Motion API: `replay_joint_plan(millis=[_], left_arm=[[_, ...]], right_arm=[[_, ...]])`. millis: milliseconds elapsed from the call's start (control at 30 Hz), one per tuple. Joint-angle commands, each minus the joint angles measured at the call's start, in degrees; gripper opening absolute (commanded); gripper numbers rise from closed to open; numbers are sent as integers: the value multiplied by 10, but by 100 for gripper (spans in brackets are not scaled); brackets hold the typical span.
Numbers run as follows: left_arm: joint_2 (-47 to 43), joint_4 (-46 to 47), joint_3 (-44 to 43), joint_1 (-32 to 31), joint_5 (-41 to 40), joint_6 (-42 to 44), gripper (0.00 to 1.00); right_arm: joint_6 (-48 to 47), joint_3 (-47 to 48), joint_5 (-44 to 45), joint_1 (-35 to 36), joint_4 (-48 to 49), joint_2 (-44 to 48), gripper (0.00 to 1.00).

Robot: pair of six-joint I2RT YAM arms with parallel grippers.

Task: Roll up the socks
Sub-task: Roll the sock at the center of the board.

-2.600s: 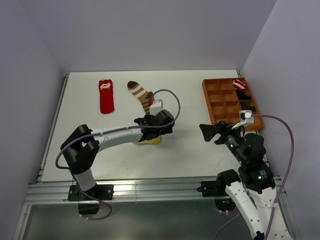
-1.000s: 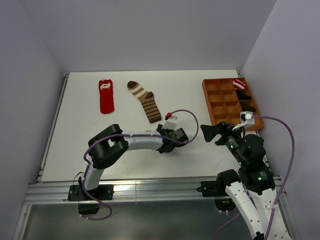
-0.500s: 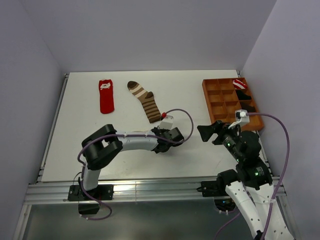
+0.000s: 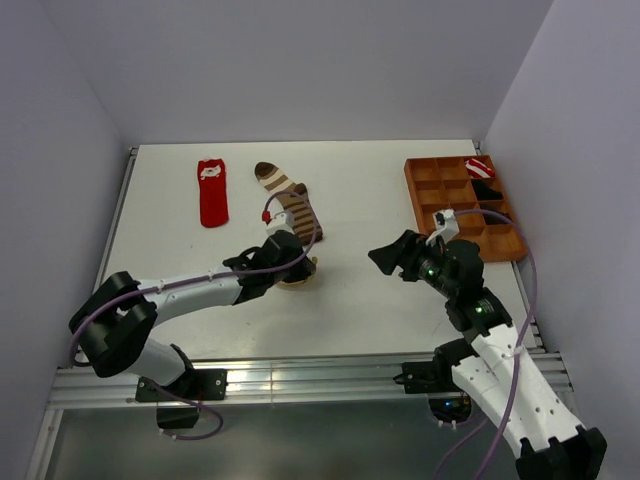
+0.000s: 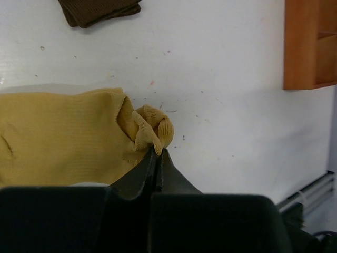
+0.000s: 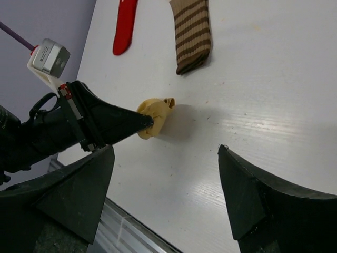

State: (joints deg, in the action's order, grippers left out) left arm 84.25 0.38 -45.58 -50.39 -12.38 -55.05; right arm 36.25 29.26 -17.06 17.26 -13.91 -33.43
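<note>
pinching the bunched tip of the yellow sock (image 5: pixel 63 137) with the left gripper (image 5: pixel 156 155), shut tight on the cloth. right gripper (image 6: pixel 166 163) spread wide, holding nothing, hanging to the right of the yellow sock and apart from it.

looks like the very start of the roll, with only a small curl made at the tip. to do it well: turn the pinched tip over onto the flat part, low to the table (image 4: pixel 380 180), then roll on toward the other end. best to press the flat part down with the right gripper, so the sock does not slide along. roll it snug, or it may spring loose.

room to move: brown sock (image 4: pixel 293 205) just behind the yellow sock, close, touching or not cannot be told. red sock (image 4: pixel 211 192) further back and to the left of the yellow sock, well apart. tray (image 4: pixel 412 195) off to the right and back from the yellow sock, well apart. front table edge not far in front of the yellow sock, so better not to drag that way. open white table to the right of the yellow sock.
</note>
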Motion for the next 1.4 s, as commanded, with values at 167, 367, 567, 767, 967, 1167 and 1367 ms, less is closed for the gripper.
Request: replay_joint_plan(millis=[167, 367, 567, 767, 967, 1167, 1367], left_arm=[[7, 172, 87, 60, 149, -94, 0], [54, 247, 129, 86, 199, -139, 0], [64, 287, 166, 102, 211, -179, 0], [33, 338, 216, 108, 199, -218, 0], [29, 404, 247, 115, 214, -241, 0], [52, 443, 257, 118, 235, -257, 0], [76, 461, 258, 119, 250, -268, 0]], right_arm=[[76, -39, 15, 65, 168, -111, 78], [115, -51, 53, 113, 229, -205, 71], [161, -46, 77, 165, 296, -317, 63], [190, -20, 72, 198, 351, -428, 59], [214, -3, 47, 219, 410, -514, 55], [234, -5, 14, 226, 475, -575, 54], [261, -17, 16, 226, 528, -621, 53]])
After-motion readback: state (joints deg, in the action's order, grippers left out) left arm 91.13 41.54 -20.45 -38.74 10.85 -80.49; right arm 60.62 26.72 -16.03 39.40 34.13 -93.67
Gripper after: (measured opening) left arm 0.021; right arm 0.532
